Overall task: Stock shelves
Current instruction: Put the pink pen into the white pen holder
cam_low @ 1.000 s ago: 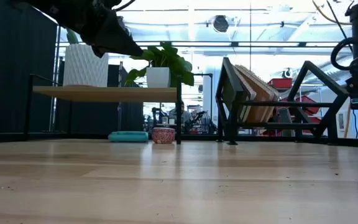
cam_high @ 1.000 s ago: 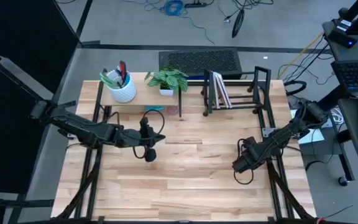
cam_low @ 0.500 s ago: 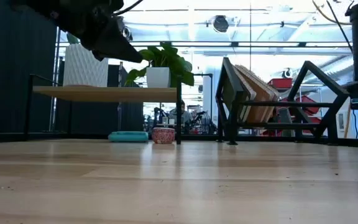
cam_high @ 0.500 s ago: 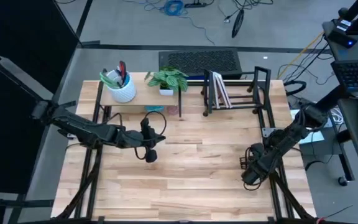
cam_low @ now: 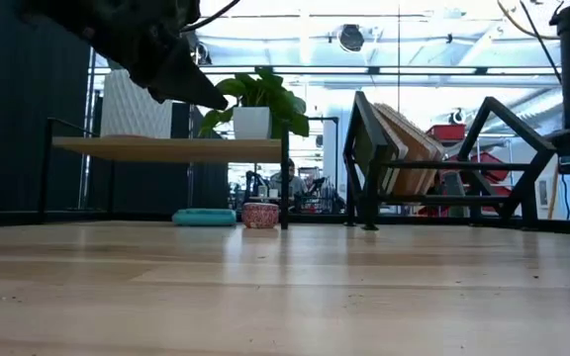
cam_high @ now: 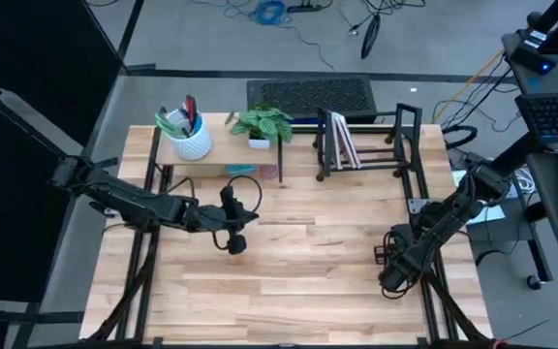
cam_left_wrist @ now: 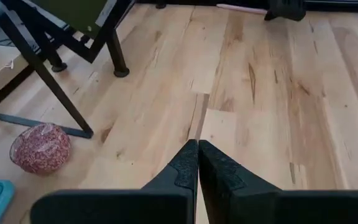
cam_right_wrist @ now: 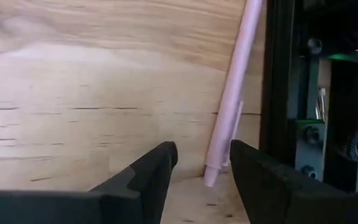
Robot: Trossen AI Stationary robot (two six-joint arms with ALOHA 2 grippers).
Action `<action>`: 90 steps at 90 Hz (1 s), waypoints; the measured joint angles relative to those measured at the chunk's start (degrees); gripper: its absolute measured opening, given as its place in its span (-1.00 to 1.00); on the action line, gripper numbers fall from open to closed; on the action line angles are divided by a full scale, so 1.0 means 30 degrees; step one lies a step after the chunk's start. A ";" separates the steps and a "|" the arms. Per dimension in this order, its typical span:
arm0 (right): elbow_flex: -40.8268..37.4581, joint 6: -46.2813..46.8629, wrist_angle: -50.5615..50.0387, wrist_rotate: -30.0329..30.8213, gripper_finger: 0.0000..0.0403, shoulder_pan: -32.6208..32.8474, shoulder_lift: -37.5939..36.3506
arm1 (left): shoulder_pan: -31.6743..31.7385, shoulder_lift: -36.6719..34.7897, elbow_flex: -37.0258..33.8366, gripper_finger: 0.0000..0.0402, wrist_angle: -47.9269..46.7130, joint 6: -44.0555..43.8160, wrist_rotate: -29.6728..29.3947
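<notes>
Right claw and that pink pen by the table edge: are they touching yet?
Apart. The right wrist view shows the right claw open, and the pink pen lies on the table ahead of its fingertips, wood showing between them.

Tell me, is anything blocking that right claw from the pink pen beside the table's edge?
Nothing visible does. The right gripper has its jaws open, and the pink pen lies flat on the bare table just ahead of them, alongside the black frame.
</notes>
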 joint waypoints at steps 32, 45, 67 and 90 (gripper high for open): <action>0.0655 -0.0080 0.0162 0.1233 -0.22 0.1202 0.0132 | 0.0002 0.0000 0.0000 -1.00 0.0142 -0.0041 0.0002; 0.1631 -0.0244 0.1584 0.1913 -0.22 0.1541 0.0140 | 0.0003 0.0000 0.0000 -1.00 0.0141 -0.0050 0.0003; 0.2913 -0.2216 0.5753 0.4069 -0.22 0.1558 0.0150 | -0.0001 -0.0007 0.0000 -1.00 0.0144 -0.0073 0.0003; 0.3118 -0.4441 0.5189 0.3765 -0.22 0.1275 0.0142 | 0.0002 -0.0015 0.0000 -1.00 0.0147 -0.0073 0.0005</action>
